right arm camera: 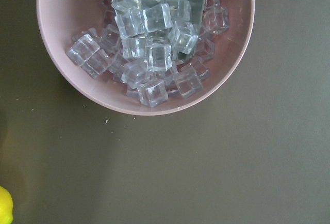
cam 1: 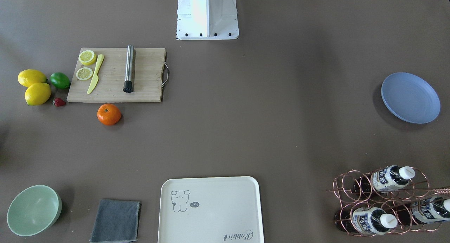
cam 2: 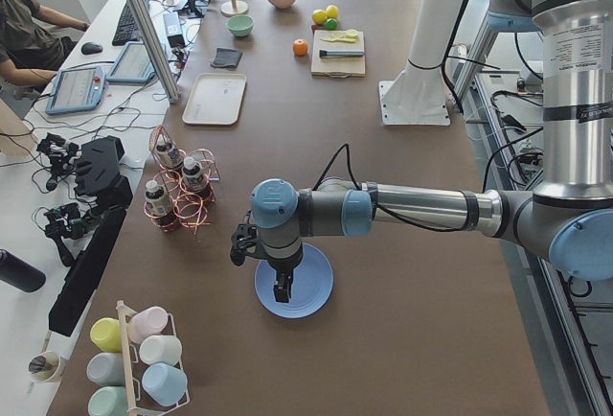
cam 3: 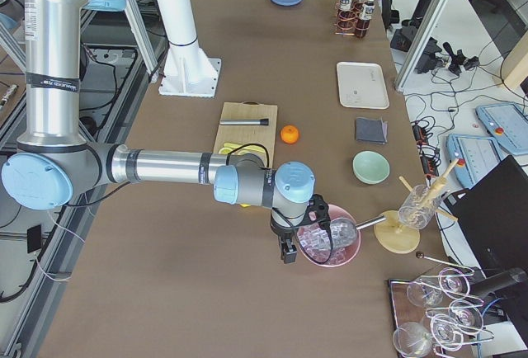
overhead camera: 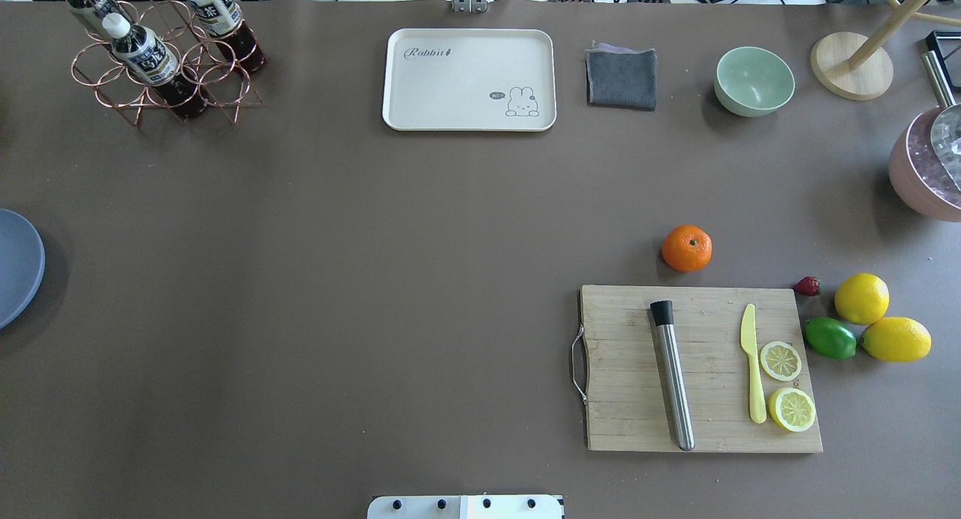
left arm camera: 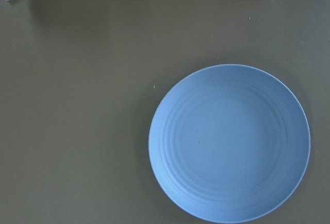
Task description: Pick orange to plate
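The orange (cam 1: 109, 114) (overhead camera: 687, 248) rests on the brown table just beyond the cutting board's far edge, with nothing touching it; it is small in the side views (cam 2: 301, 47) (cam 3: 289, 134). The blue plate (cam 1: 410, 97) (left arm camera: 229, 144) lies bare at the table's left end, cut off by the overhead view's edge (overhead camera: 15, 267). My left gripper (cam 2: 283, 293) hangs above the plate (cam 2: 316, 277); I cannot tell if it is open or shut. My right gripper (cam 3: 286, 253) hovers beside a pink bowl of ice, far from the orange, and its state cannot be told either.
A wooden cutting board (overhead camera: 702, 369) carries a steel muddler, yellow knife and lemon slices. Two lemons (overhead camera: 862, 298), a lime (overhead camera: 830, 337) and a strawberry sit to its right. Cream tray (overhead camera: 469, 79), grey cloth, green bowl (overhead camera: 754, 80), bottle rack (overhead camera: 161, 53) and ice bowl (right arm camera: 144, 43) line the edges.
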Tool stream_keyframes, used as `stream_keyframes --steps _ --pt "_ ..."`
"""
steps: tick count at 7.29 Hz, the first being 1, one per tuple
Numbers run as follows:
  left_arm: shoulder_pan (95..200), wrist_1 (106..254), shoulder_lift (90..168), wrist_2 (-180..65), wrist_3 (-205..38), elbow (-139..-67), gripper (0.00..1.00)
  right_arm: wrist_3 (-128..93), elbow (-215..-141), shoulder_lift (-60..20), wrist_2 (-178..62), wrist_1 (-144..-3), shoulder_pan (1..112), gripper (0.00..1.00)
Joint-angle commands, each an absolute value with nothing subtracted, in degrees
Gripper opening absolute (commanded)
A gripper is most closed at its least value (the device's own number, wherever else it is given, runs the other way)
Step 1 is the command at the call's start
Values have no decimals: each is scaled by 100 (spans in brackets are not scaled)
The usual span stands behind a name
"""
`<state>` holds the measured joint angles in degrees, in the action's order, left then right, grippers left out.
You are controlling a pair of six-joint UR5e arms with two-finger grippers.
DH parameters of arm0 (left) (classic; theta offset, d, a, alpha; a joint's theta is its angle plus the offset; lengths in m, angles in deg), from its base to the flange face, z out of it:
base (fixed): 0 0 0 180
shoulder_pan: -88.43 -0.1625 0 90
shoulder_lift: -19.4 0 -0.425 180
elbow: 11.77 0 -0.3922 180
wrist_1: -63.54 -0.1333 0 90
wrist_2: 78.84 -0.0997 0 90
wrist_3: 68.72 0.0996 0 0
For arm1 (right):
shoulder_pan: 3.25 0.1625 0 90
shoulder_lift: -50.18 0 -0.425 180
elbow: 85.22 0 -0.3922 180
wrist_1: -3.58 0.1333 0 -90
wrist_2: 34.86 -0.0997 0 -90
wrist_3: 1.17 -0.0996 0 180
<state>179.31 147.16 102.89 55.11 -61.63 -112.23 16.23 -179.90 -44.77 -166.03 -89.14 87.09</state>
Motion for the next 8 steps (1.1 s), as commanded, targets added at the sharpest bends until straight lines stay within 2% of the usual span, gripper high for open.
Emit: stream_keyframes --steps 1,5,8 --pt "17931 14930 10281 5502 -6134 -11249 98 1624 -17988 -4474 -16634 -8915 8710 100" --pt "17940 16511 9527 5511 -6055 -11179 98 1624 -17988 -4474 -16634 -8906 8710 100" --pt "17940 16743 9472 5957 -6116 -11083 98 1615 -17996 -4500 -16652 -8897 8710 100"
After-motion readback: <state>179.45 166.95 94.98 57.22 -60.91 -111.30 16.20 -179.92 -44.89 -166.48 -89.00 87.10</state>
